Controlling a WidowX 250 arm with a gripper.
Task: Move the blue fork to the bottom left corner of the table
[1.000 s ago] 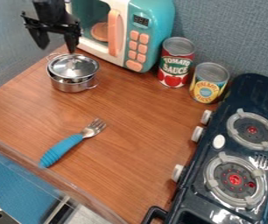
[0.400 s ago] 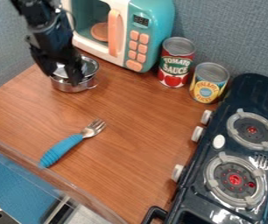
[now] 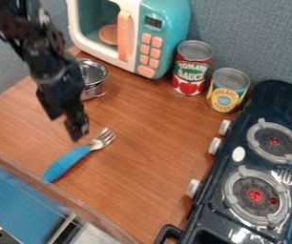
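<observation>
End effector over the bench, fingers apart, nothing between them. It's just above and left of the tines of the blue fork in the camera view. Fork lies flat, handle toward lower left, tines toward upper right, butt of handle near the bench's clear edging. Metal pot behind the arm, partly hidden. Toy microwave at the back, two cans beside it, stove on the right.
</observation>
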